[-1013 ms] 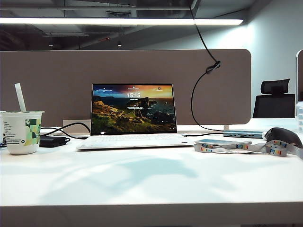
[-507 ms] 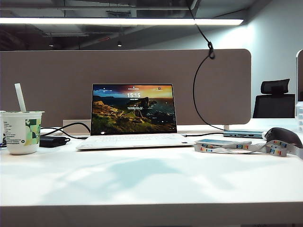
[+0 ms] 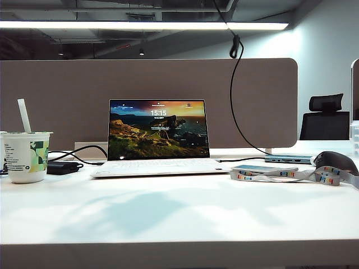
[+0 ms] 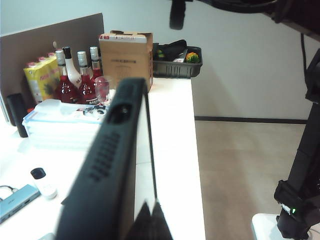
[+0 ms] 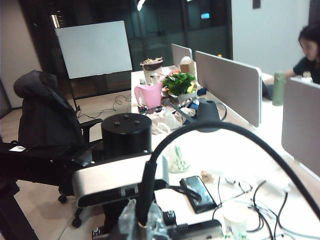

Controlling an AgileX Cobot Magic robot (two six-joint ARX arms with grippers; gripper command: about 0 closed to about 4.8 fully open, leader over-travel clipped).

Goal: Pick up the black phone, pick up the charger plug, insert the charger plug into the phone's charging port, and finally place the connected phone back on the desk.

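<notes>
The black phone (image 4: 107, 175) fills the left wrist view edge-on and blurred. My left gripper (image 4: 150, 222) is shut on it, high above the desk (image 4: 172, 150). The charging port (image 4: 120, 114) shows as a dark oblong on the phone's far short end. In the right wrist view my right gripper (image 5: 145, 220) is shut on the charger plug (image 5: 143, 212); its metal tip is hidden between the clear fingertips. The thin black cable (image 5: 240, 132) arcs away from it. In the exterior view neither gripper shows; only the cable (image 3: 233, 106) and its strap loop (image 3: 234, 47) hang down.
On the desk (image 3: 179, 218) stand an open laptop (image 3: 158, 134), a paper cup with a straw (image 3: 26, 156), a black power brick (image 3: 61, 167), a pale blue slab with a colourful lanyard (image 3: 263, 168) and a dark rounded object (image 3: 335, 161). A grey-brown divider (image 3: 56, 101) runs behind.
In the exterior view the cable's strap loop has risen and shifted left, and the cable hangs straighter. Nothing on the desk has moved.
</notes>
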